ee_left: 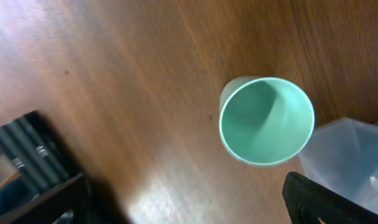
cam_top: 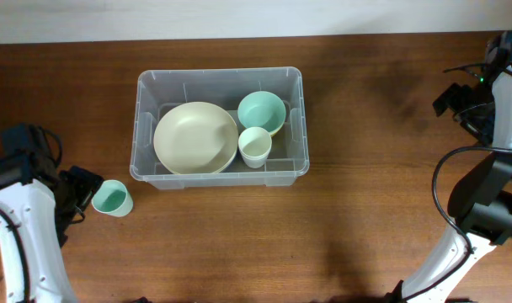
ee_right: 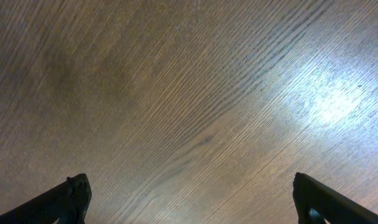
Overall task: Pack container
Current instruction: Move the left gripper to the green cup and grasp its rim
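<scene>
**Released jaws, cup and container**

Left gripper (ee_left: 183, 193), jaws spread and holding nothing, has a mint cup (ee_left: 267, 121) upright just ahead of them. The clear container (cam_top: 218, 73), holding a cream bowl (cam_top: 195, 137), mint bowl (cam_top: 262, 113) and pale cup (cam_top: 255, 146), lies beyond. Right gripper (ee_right: 189, 186), jaws likewise released, faces the table (ee_right: 189, 87), well apart from the container.

No readable text, label, brand, number or sign was found in any of the three views.
</scene>
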`<state>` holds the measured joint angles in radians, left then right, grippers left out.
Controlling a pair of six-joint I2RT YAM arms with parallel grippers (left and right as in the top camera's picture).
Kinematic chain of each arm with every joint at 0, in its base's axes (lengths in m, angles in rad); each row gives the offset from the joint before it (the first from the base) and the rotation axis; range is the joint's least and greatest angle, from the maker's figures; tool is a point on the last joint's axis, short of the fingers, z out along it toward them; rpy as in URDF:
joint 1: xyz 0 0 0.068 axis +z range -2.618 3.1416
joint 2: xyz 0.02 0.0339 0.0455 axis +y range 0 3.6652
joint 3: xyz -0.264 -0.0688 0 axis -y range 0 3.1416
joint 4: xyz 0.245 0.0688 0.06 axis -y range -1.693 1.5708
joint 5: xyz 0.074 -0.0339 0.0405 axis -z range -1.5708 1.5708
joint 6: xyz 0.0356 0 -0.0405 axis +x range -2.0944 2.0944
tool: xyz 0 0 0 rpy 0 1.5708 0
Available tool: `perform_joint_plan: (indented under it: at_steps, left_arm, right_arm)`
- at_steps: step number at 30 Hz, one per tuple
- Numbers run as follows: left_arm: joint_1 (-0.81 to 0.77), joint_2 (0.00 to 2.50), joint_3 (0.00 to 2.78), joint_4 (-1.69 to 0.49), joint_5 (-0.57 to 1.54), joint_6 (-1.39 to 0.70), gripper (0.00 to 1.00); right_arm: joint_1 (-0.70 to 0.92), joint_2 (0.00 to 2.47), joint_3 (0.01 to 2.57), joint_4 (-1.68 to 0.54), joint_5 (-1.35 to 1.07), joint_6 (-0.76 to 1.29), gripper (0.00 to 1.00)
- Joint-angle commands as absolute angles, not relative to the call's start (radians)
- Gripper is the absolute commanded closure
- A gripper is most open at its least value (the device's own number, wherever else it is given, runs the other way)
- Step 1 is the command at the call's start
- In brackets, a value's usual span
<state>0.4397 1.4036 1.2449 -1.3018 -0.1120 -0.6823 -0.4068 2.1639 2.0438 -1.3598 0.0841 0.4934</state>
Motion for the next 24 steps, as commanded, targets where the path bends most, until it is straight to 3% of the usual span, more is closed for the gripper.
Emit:
perform_joint_plan:
  at_steps: [1,18,19,21,22,23,24]
  left_arm:
    - [0.448,1.406,1.192,-1.23,-0.093,-0.691,0.0]
    - [0.453,1.713,1.158,-1.106,-0.012,-0.696,0.01]
    - [0.453,1.713,1.158,-1.102,-0.011,-0.696,0.08]
    - [0.453,1.713,1.158,-1.102,-0.01,-0.696,0.37]
    - [0.453,1.713,1.158,-1.102,-0.007,-0.696,0.44]
    - [0.453,1.713,1.158,-1.102,0.004,-0.696,0.65]
    - [0.453,1.713,1.158,-1.1,0.006,-0.696,0.8]
  right_arm:
    - [-0.406,2.149,2.042,-1.359,0.086,0.495,0.01]
    - [-0.406,2.149,2.042,-1.359,0.086,0.496,0.01]
    - [-0.406,2.149,2.042,-1.36,0.086,0.496,0.01]
    - [-0.406,2.149,2.042,-1.36,0.086,0.496,0.01]
    - [-0.406,2.149,2.042,-1.36,0.086,0.495,0.01]
    - [-0.406,2.149,2.042,-1.359,0.086,0.496,0.01]
    - [-0.406,2.149,2.042,-1.359,0.086,0.496,0.01]
